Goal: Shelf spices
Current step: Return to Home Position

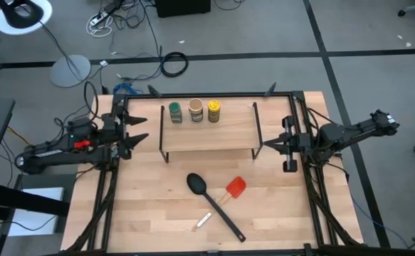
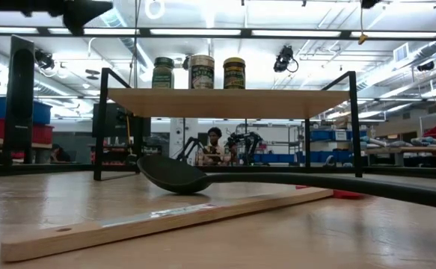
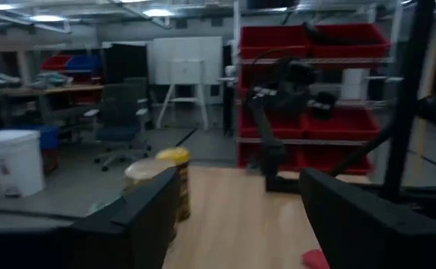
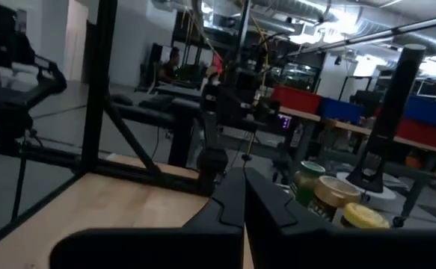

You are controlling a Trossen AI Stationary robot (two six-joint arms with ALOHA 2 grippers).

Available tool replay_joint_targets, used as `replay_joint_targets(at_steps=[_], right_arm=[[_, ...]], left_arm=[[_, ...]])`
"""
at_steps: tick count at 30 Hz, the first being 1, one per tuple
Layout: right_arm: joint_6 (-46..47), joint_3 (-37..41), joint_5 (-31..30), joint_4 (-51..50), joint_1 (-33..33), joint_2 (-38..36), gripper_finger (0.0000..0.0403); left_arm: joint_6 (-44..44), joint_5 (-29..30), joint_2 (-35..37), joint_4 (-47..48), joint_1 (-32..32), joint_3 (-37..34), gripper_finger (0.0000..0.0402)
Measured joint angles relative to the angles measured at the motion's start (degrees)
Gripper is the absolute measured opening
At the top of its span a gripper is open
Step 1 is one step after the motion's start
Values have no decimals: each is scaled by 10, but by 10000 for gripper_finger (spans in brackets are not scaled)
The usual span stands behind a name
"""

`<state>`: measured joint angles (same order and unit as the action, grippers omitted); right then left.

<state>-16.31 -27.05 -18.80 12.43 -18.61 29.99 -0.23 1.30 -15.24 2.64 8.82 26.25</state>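
3 spice jars (image 1: 196, 111) upright in a row on shelf (image 1: 207, 139) top, prob light, rigid, slick-sided, so grip mid-body across dia; left gripper (image 1: 142, 130) fingers spread, right gripper (image 1: 267, 145) fingers pressed together, both off shelf ends.

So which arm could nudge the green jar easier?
Probably the left. The green jar stands toward the shelf's left end, nearer the left arm, whose jaws are open; the right arm is farther.
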Motion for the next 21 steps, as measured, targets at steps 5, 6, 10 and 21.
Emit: replay_joint_targets(at_steps=[5, 6, 10, 21], right_arm=[[11, 41, 29, 0, 0, -45, 0], [12, 49, 38, 0, 0, -53, 0], [29, 77, 54, -3, 0, -83, 0], [49, 130, 61, -24, 0, -210, 0]], left_arm=[[0, 25, 58, 41, 0, -32, 280], [0, 27, 65, 47, 0, -36, 280], [-1, 34, 84, 70, 0, -44, 280], [-1, 50, 149, 128, 0, -45, 280]])
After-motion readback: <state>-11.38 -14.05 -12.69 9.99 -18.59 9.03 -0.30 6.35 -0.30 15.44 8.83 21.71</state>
